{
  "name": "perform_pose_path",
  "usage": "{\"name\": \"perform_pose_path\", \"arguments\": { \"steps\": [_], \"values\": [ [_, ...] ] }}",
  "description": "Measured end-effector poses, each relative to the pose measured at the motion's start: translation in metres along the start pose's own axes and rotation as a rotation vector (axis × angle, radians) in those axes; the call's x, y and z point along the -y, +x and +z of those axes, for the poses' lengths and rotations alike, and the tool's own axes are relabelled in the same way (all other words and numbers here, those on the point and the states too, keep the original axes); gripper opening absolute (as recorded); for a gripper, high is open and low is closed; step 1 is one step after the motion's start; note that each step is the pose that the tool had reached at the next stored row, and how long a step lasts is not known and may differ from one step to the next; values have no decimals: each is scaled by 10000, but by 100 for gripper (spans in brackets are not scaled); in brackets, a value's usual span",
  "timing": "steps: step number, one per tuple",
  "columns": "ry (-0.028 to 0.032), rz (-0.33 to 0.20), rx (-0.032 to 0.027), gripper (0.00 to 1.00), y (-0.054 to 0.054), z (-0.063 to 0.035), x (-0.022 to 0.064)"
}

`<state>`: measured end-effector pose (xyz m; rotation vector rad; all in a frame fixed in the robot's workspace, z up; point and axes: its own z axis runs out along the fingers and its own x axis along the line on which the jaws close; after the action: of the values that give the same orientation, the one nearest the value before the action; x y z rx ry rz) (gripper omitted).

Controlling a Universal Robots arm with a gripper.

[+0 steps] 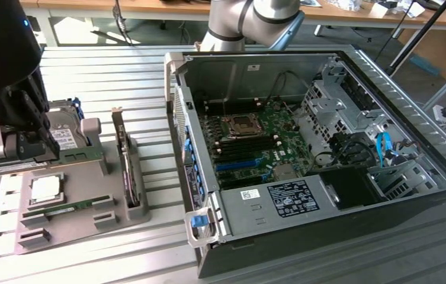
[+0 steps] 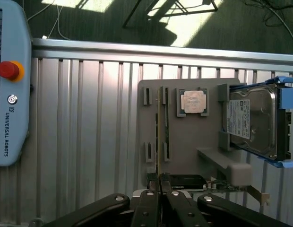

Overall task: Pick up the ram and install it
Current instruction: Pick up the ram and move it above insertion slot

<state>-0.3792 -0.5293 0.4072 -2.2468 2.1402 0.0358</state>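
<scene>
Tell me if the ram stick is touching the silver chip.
Apart. The wrist view shows bare grey holder between the ram stick and the silver chip.

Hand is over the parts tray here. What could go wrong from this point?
The hand looks shut, lined up with the ram; lowered like that, it would likely press the thin board it already grips against the tray.
The expansion card stands close by, so an offset approach might clip it.
The walls of the open case may crowd the hand.
</scene>
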Motion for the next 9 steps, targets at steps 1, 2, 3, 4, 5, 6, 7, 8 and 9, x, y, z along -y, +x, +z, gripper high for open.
{"name": "perform_pose_path", "arguments": {
  "steps": [1, 2, 3, 4, 5, 6, 7, 8, 9],
  "values": [
    [-1, -1, 0, 12, 1, 0, 23],
    [0, 0, 1, 12, 2, 1, 48],
    [-1, 0, 0, 12, 4, 1, 74],
    [-3, -1, 0, 12, 6, 1, 114],
    [-4, -1, 0, 12, 7, 1, 141],
    [-5, -1, 0, 12, 9, 2, 183],
    [-6, -1, 0, 12, 11, 2, 211],
    [-6, 0, 1, 12, 12, 3, 243],
    [-7, 0, 1, 12, 13, 3, 270]
  ]
}}
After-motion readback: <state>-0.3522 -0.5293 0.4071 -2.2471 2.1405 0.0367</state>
